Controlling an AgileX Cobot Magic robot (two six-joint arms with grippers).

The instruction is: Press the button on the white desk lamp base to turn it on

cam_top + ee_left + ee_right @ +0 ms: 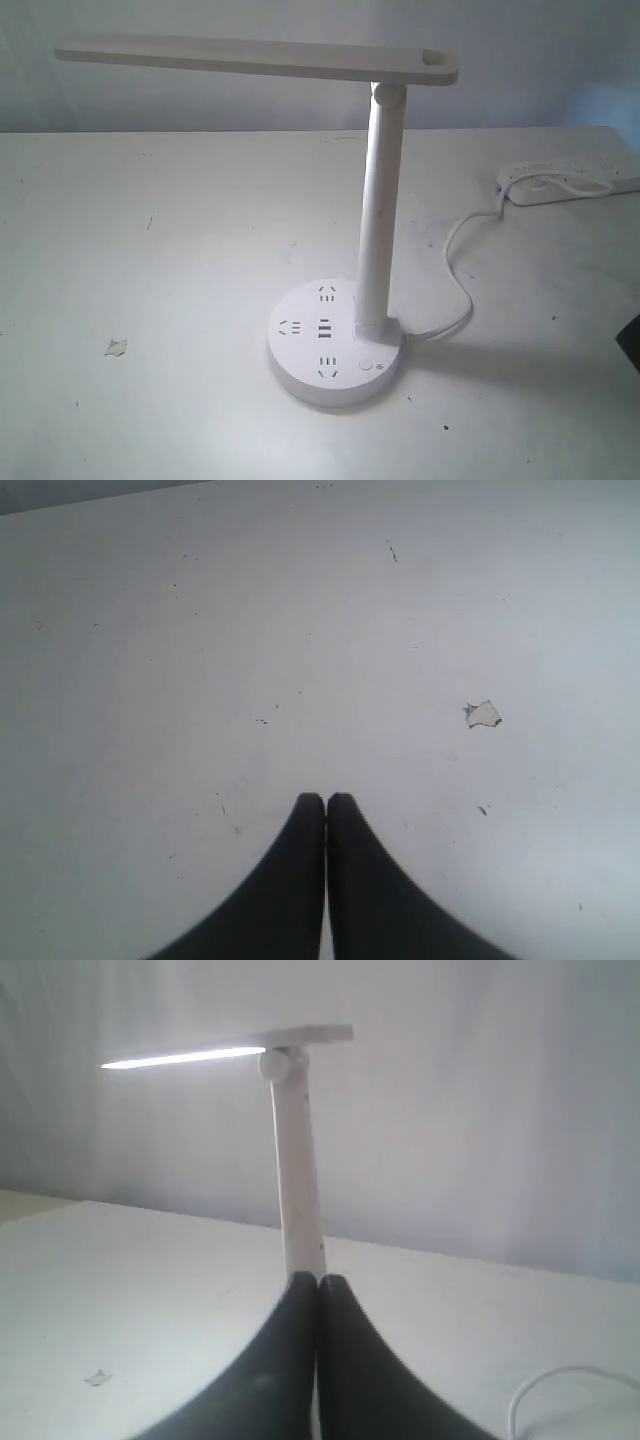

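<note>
The white desk lamp base (305, 350) stands on the table at centre right in the exterior view, a round disc with socket holes. The button (365, 366) lies on its near right part, beside the foot of the tall post (380, 200). Nothing touches it. In the right wrist view my right gripper (318, 1280) is shut and empty. It points at the post (297, 1170) from a distance and hides the base. The underside of the lamp head (185, 1057) glows bright there. My left gripper (326, 798) is shut and empty over bare table.
A white cord (455, 250) runs from the base to a long white power strip (570, 182) at the back right. A small chip (117, 347) marks the table at the left, the same chip (483, 715) near my left gripper. A dark shape (630, 345) shows at the right edge.
</note>
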